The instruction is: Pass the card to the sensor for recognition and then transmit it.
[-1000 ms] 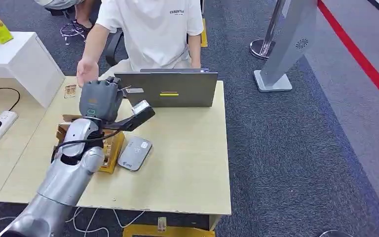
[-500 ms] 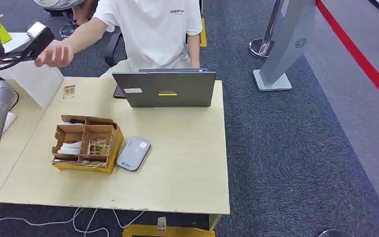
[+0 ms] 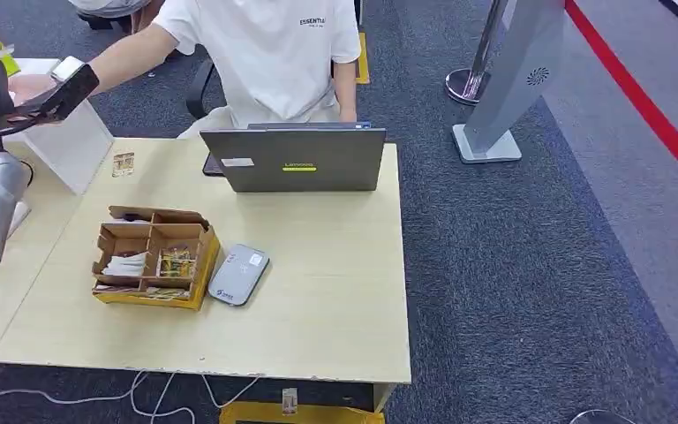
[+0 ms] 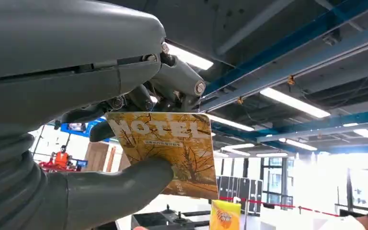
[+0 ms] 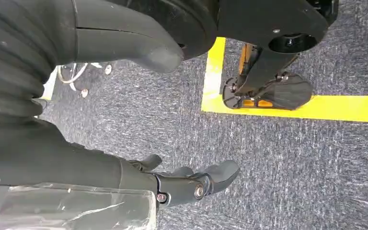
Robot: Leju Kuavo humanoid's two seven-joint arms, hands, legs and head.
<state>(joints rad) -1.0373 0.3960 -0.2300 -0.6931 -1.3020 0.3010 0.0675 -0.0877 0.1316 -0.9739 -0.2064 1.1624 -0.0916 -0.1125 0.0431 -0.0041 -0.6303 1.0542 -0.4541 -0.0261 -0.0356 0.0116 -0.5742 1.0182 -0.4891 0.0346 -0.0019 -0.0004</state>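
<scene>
the person's hand (image 3: pixel 28 87) has reached the raised left hand (image 4: pixel 124 96) at ten o'clock — it pinches the card (image 4: pixel 167 151), handover looks imminent — while the right hand (image 5: pixel 191 184) hangs loosely spread, holding nothing.

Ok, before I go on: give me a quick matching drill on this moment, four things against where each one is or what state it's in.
Things:
1. card
2. sensor
3. laptop
4. right hand

Places or states:
A. hanging over the grey carpet, holding nothing
B. flat on the table beside the cardboard organizer
C. pinched in the raised left hand
D. at the table's far edge, in front of the seated person

Pairs: 1-C, 2-B, 3-D, 4-A
</scene>
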